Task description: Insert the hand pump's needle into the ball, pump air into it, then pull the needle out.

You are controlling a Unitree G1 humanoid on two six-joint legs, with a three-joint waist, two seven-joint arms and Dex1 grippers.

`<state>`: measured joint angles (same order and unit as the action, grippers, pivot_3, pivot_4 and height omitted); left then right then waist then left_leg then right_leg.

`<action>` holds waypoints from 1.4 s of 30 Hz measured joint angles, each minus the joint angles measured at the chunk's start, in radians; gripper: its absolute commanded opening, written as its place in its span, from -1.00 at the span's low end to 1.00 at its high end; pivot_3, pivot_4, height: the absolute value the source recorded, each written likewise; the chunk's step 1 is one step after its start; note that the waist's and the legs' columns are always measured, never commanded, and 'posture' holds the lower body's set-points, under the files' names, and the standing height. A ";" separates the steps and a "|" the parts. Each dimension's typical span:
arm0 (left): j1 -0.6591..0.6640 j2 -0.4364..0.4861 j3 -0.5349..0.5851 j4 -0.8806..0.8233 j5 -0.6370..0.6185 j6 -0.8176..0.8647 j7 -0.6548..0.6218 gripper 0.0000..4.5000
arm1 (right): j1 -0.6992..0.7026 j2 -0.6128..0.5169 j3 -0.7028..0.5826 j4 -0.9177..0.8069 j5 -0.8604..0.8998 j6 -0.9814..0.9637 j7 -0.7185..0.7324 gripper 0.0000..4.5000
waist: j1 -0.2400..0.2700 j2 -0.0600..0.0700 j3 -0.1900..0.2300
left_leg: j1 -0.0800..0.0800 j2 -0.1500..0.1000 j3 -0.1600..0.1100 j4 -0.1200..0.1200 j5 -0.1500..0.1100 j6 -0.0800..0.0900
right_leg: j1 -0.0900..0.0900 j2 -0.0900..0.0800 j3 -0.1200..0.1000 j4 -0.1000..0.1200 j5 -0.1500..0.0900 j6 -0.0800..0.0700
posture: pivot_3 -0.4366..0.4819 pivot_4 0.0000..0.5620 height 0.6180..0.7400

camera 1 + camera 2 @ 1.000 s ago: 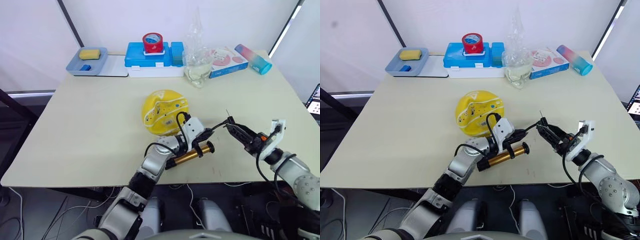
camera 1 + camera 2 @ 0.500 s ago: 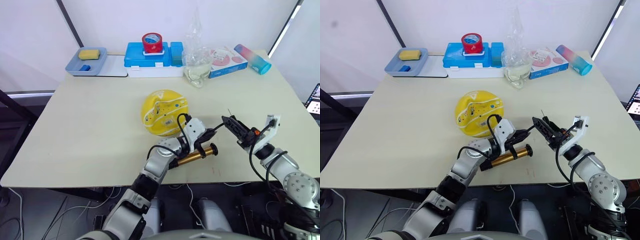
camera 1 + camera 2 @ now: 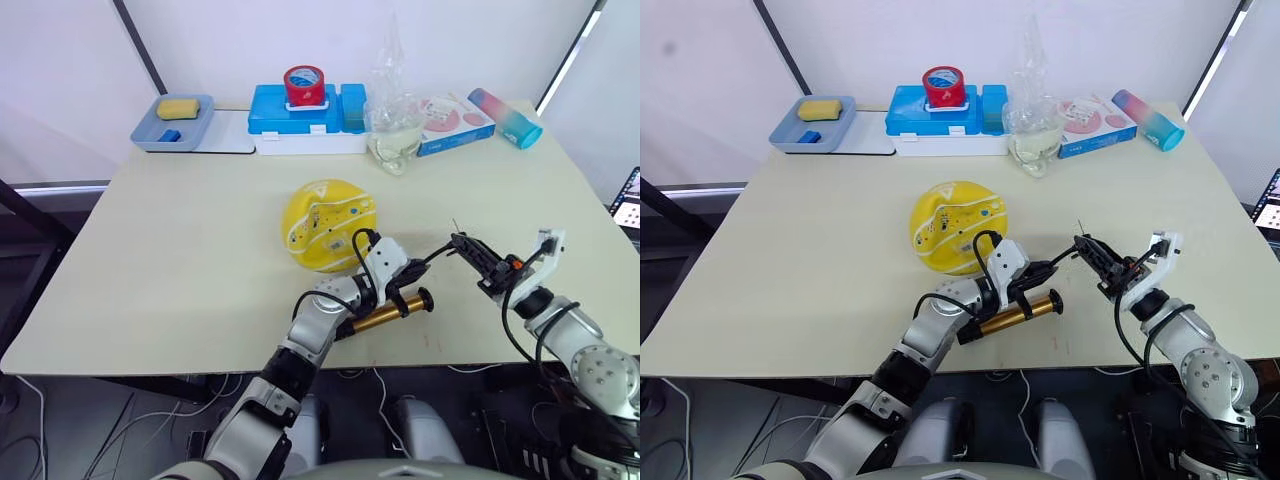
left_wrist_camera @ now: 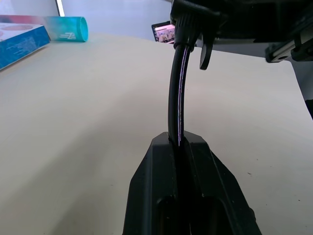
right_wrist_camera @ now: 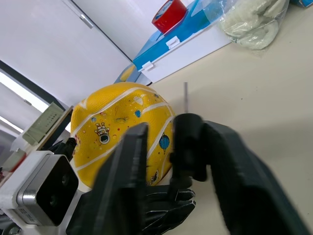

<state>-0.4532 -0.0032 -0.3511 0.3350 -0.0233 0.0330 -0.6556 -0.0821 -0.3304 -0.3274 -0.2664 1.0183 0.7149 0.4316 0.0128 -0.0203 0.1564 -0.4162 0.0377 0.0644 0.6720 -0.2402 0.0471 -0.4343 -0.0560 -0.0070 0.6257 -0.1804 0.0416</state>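
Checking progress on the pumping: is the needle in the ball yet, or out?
Out. The needle points up in the air, with the right hand closing on it, clear of the ball.

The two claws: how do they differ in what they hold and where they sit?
The left claw grips the hose near its needle end, right beside the ball. The right claw is still closing on the needle fitting, raised above the table and well clear of the ball. The pump lies low, while the needle points up. Both are at parts of one pump, joined by its hose.
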 measured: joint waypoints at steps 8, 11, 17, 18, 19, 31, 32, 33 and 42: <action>0.000 -0.001 0.000 0.017 0.001 -0.006 0.001 -1.00 | 0.012 -0.008 0.009 0.014 -0.036 -0.021 0.045 -0.85 | 0.000 0.000 0.000 | 0.000 0.000 0.000 0.000 0.000 0.000 | 0.000 0.000 0.000 0.000 0.000 0.000 | -0.05 -0.47 0.99; 0.000 -0.001 -0.002 0.030 0.001 -0.013 0.000 -1.00 | 0.014 -0.025 0.017 0.030 -0.068 -0.032 0.076 -0.85 | 0.000 0.000 0.000 | 0.000 0.000 0.000 0.000 0.000 0.000 | 0.000 0.000 0.000 0.000 0.000 0.000 | -0.05 -0.47 0.99; 0.004 0.008 0.001 0.005 -0.032 0.001 -0.058 -0.32 | 0.015 -0.052 0.038 0.037 -0.119 -0.066 0.122 -0.85 | 0.000 0.000 0.000 | 0.000 0.000 0.000 0.000 0.000 0.000 | 0.000 0.000 0.000 0.000 -0.001 0.001 | -0.05 -0.47 0.99; 0.004 0.013 0.001 -0.013 -0.039 0.002 -0.067 -0.14 | 0.015 -0.056 0.038 0.039 -0.123 -0.066 0.131 -0.85 | 0.001 0.000 0.000 | 0.000 0.000 0.000 0.000 0.000 0.000 | 0.000 0.000 0.000 0.000 -0.001 0.000 | -0.05 -0.47 0.99; 0.004 0.017 0.002 -0.026 -0.041 0.003 -0.071 0.12 | 0.016 -0.060 0.039 0.039 -0.130 -0.069 0.141 -0.85 | 0.001 0.000 0.000 | 0.000 0.000 0.000 0.000 0.000 0.000 | 0.000 0.000 0.000 0.000 -0.001 0.000 | -0.05 -0.47 0.99; -0.045 0.111 0.040 -0.387 -0.113 0.234 -0.086 0.98 | 0.088 -0.204 0.126 0.030 -0.392 -0.383 0.440 -0.85 | 0.001 0.000 0.000 | 0.000 0.000 0.000 0.000 0.000 0.000 | 0.000 0.001 0.000 0.000 -0.002 0.003 | -0.05 -0.47 0.99; -0.045 0.130 0.044 -0.422 -0.125 0.271 -0.085 0.98 | 0.089 -0.214 0.130 0.037 -0.417 -0.422 0.464 -0.85 | 0.000 0.000 0.000 | 0.000 0.000 0.000 0.000 0.000 0.000 | 0.000 0.001 0.001 0.000 -0.002 0.003 | -0.05 -0.47 0.99; -0.045 0.154 0.060 -0.476 -0.141 0.322 -0.080 0.98 | 0.094 -0.235 0.134 0.047 -0.450 -0.476 0.497 -0.85 | 0.000 0.000 0.000 | 0.000 0.000 0.000 0.000 0.000 0.000 | 0.000 0.001 0.001 0.000 -0.002 0.003 | -0.05 -0.47 0.99; -0.045 0.335 0.254 -0.658 -0.207 0.508 -0.027 0.98 | 0.111 -0.261 0.119 0.054 -0.480 -0.576 0.577 -0.85 | 0.002 0.000 0.000 | 0.001 0.001 0.000 0.000 0.000 0.000 | 0.000 0.002 0.001 0.000 -0.002 0.003 | -0.05 -0.47 0.99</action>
<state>-0.4985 0.3316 -0.0967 -0.3226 -0.2304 0.5414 -0.6821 0.0286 -0.5914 -0.2085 -0.2125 0.5381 0.1391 1.0089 0.0147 -0.0203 0.1567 -0.4154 0.0383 0.0646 0.6718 -0.2401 0.0469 -0.4341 -0.0543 -0.0056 0.6254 -0.1829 0.0449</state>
